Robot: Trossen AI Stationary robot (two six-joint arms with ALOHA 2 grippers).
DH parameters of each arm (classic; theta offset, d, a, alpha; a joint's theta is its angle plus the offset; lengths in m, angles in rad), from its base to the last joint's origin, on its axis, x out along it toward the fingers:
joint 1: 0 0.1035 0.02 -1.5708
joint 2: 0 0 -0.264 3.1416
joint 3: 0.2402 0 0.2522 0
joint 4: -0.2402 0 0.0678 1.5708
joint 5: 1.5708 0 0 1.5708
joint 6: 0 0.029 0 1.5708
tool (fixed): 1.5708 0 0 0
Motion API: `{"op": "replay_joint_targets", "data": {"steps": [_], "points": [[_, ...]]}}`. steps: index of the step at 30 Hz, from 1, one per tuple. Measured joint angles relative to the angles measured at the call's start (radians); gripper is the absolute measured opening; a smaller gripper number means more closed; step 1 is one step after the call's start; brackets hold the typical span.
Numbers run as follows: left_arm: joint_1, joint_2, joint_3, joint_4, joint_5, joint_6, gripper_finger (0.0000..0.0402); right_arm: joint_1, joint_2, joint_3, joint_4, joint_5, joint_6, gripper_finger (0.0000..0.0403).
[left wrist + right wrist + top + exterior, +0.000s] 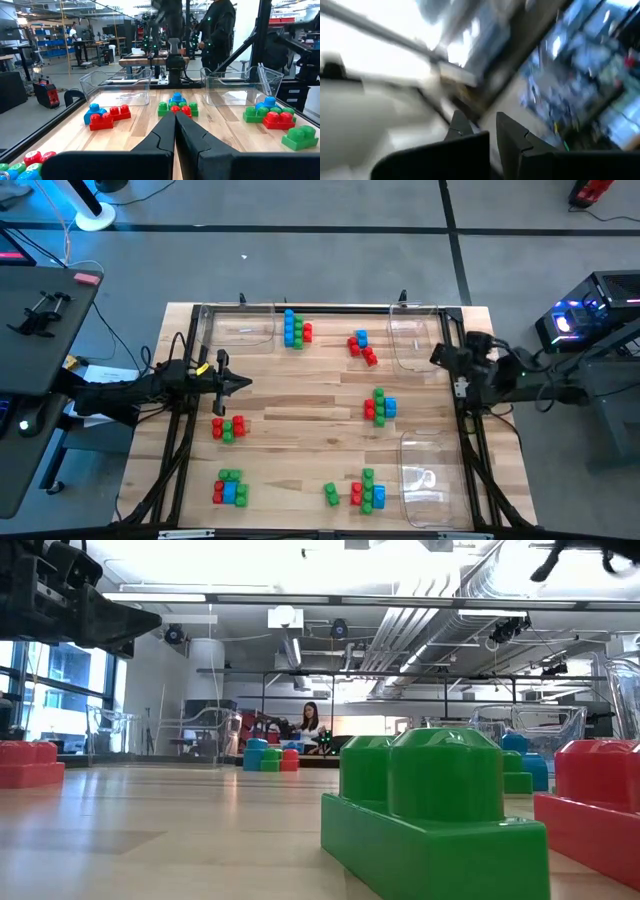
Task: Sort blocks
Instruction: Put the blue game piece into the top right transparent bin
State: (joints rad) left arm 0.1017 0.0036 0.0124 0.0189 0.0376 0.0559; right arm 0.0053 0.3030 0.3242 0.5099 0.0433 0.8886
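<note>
The pale wooden table point(300, 420) carried three clear plastic trays point(240, 328) by its far and right edges. Small red, green and blue plastic blocks point(228, 428) lay in clusters across it. The left gripper point(240, 384), pinched shut and empty, hung over the left edge and should open before descending squarely over one block. The right gripper point(440, 355), also shut, was moving at the right edge.
</note>
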Motion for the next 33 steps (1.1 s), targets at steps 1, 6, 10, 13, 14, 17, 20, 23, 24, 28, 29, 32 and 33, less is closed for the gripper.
{"op": "replay_joint_targets", "data": {"steps": [1,6,10,13,14,17,20,23,24,28,29,32,33], "points": [[0.000,0.000,0.000,0.000,0.000,0.000,0.0001,0.004,0.037,0.062,-0.095,-0.045,-0.030,0.0000],[0.000,0.000,0.000,0.000,0.000,0.000,0.0001,0.028,0.244,0.359,-0.686,-0.108,-0.057,0.0000],[0.000,0.000,0.000,0.001,0.000,0.000,0.0001,0.070,0.433,0.531,-0.989,-0.109,0.051,0.0000],[0.000,0.000,0.000,0.010,0.000,-0.018,0.0001,0.106,0.564,0.628,-1.178,-0.115,0.166,0.0000],[0.000,0.000,0.000,0.018,0.000,-0.029,0.0001,0.116,0.605,0.654,-1.233,-0.120,0.206,0.0000],[-0.001,0.001,0.000,0.081,0.017,-0.152,0.0001,0.138,0.716,0.711,-1.345,-0.131,0.286,0.0000],[-0.007,0.001,0.000,0.234,0.032,-0.374,0.0001,0.142,0.801,0.740,-1.347,-0.131,0.299,0.0000],[-0.006,0.004,0.000,0.413,-0.039,-0.576,0.0001,0.122,0.874,0.756,-1.330,-0.132,0.284,0.0000],[-0.006,0.004,0.000,0.482,-0.068,-0.627,0.0001,0.112,0.892,0.762,-1.326,-0.137,0.284,0.0000],[-0.006,0.004,0.000,0.632,-0.151,-0.707,0.0001,0.073,0.934,0.784,-1.321,-0.208,0.278,0.0000],[-0.006,0.003,0.000,0.660,-0.153,-0.709,0.0001,0.066,0.936,0.785,-1.322,-0.222,0.270,0.0000],[-0.006,0.006,0.001,0.696,-0.184,-0.705,0.0001,0.052,0.936,0.786,-1.373,-0.229,0.259,0.0000],[-0.004,0.012,0.001,0.696,-0.224,-0.712,0.0001,0.046,0.936,0.786,-1.404,-0.230,0.259,0.0000]]}}
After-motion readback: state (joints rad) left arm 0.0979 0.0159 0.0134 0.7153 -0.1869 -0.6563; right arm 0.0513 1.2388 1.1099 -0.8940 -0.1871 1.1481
